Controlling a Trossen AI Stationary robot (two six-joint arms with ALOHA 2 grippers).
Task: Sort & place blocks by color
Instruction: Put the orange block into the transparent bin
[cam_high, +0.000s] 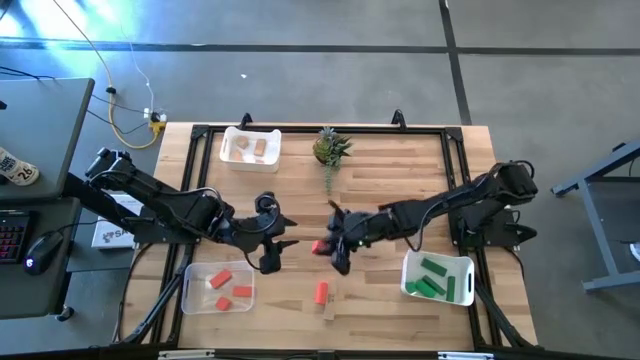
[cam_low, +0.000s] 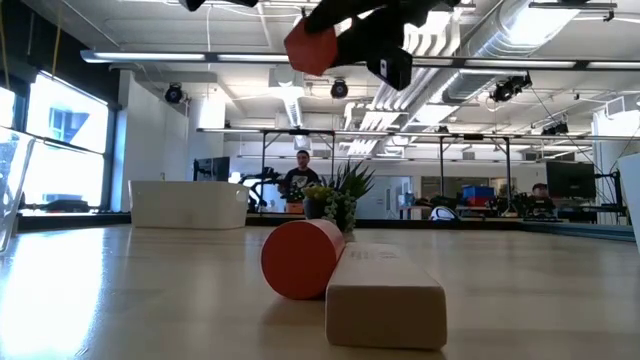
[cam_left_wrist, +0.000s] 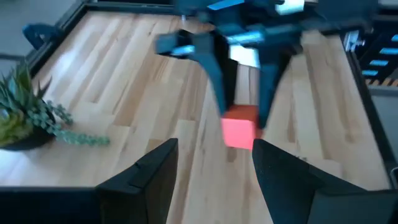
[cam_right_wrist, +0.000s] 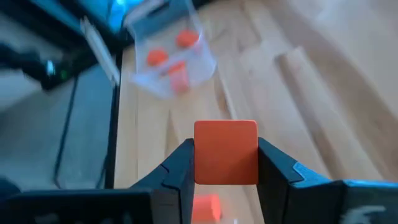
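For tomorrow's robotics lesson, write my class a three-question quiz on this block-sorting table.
1. True or false: the right pincer is shut on a red block.
2. Which bin holds the green blocks? A) the clear bin B) the white bin by the right arm C) the white bin by the plant
3. Fill in: on the table, the red cylinder lies beside a ___ block.

Key: 1 true; 2 B; 3 tan.

Bright daylight, window glare, soft shadows, blurred wrist views
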